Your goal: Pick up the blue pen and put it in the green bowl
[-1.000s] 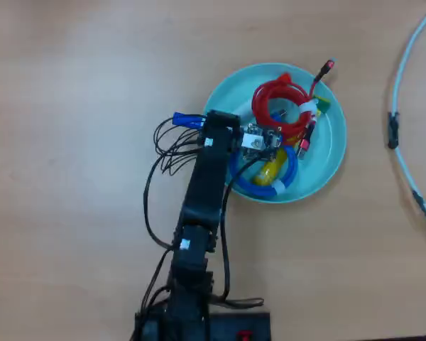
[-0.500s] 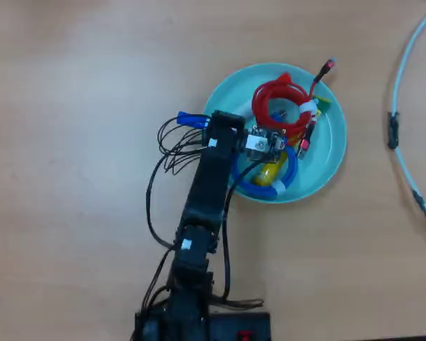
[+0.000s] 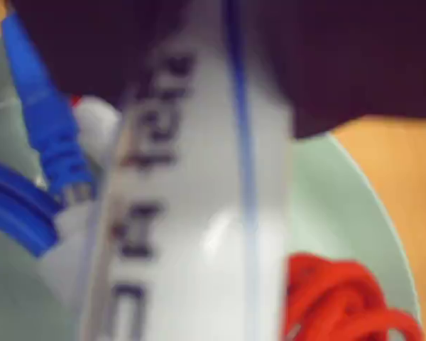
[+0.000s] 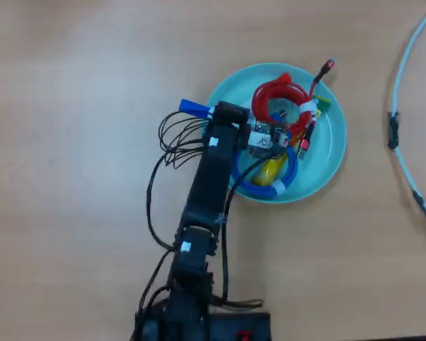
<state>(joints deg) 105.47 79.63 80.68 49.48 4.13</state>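
Gripper (image 4: pixel 231 117) of the black robot arm (image 4: pixel 206 192) sits over the left rim of the green bowl (image 4: pixel 334 153), seen from overhead. It is closed around the blue pen (image 3: pixel 199 213), which it carries roughly level above the bowl's edge. In the overhead view the pen's bright blue cap (image 4: pixel 193 108) sticks out to the left of the gripper, past the rim and over the wooden counter (image 4: pixel 71 142). The rest of the pen is hidden under the gripper and wrist.

The wrist view is very blurred. The pen's thick white barrel fills the middle of that picture, running from top to bottom, with dark printing and a thin blue line along it. Dark gripper parts press in on it at the top, on both sides. The mint-green bowl lies below and behind the barrel.

Inside the bowl are a red coiled cable (image 4: pixel 280 103), a blue coiled cable (image 4: pixel 270 181) and a small yellow object (image 4: pixel 271 169) that cannot be made out clearly. Far right on the counter, a pale cable (image 4: pixel 401 135) curves along the edge of the overhead view.
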